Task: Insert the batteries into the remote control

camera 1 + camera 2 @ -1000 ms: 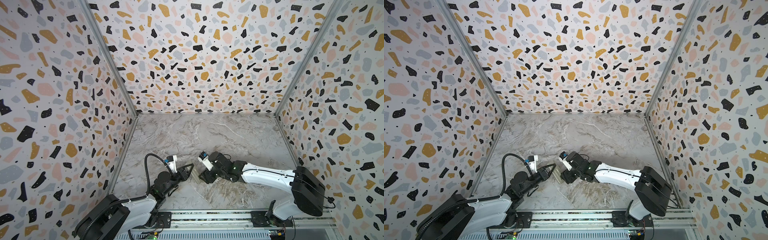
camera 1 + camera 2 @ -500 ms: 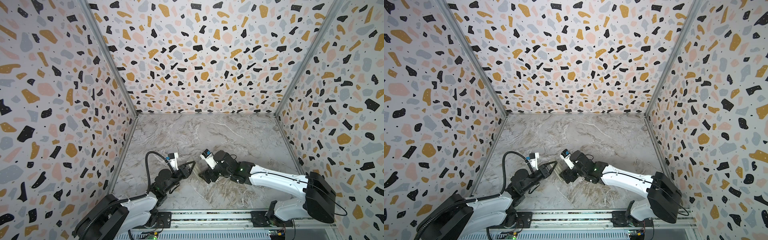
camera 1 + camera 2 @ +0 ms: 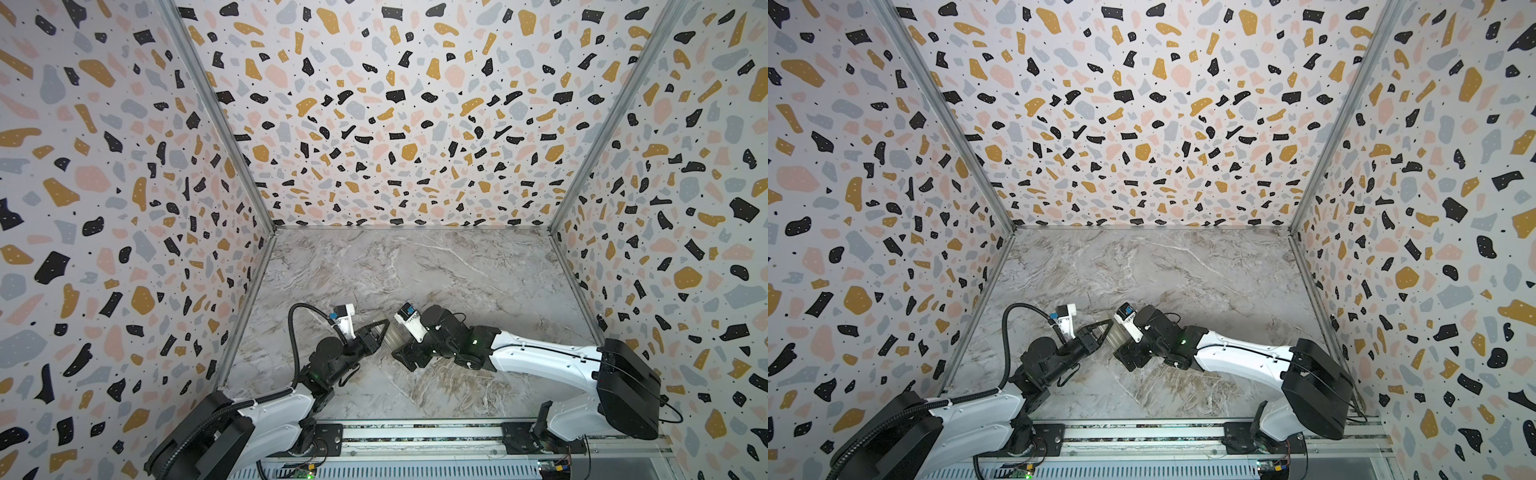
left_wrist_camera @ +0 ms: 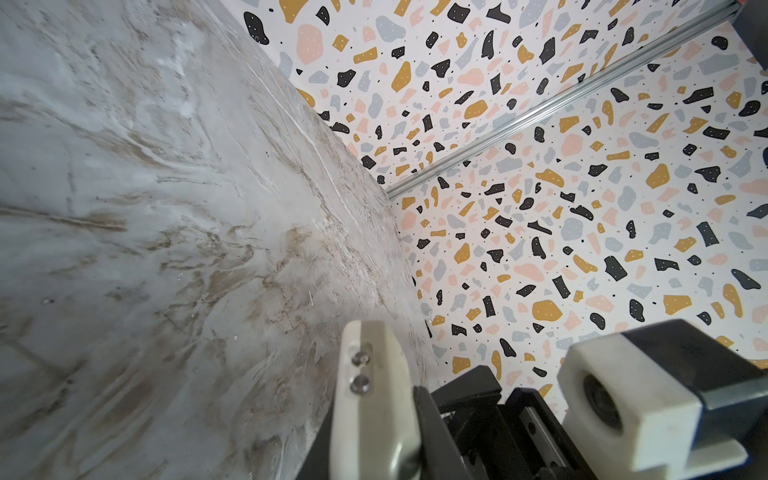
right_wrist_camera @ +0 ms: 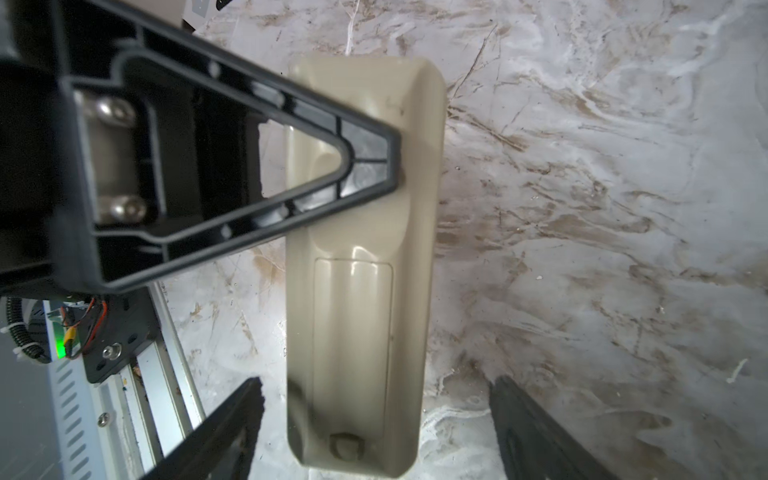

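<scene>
Nearest the viewer runs the metal rail [image 3: 415,432] that carries both arms. From it the two arms reach inward and meet low over the front of the marble table [image 3: 415,270].

The left gripper [image 5: 386,166] is pressed together on the remote control [image 5: 361,291]. It pinches the handset across the end away from the battery cover, with one black triangular finger lying over the pale back. The remote control shows its plain back to the right wrist camera, and the battery cover [image 5: 353,332] sits in place with its latch at the free end. In both top views the handset is a small pale shape [image 3: 395,337] [image 3: 1115,336] between the two grippers.

The right gripper [image 5: 374,386] is spread. Its dark fingers [image 5: 224,428] stand on either side of the cover end, clear of it.

Beyond lie bare marble and the speckled walls [image 3: 395,124].
</scene>
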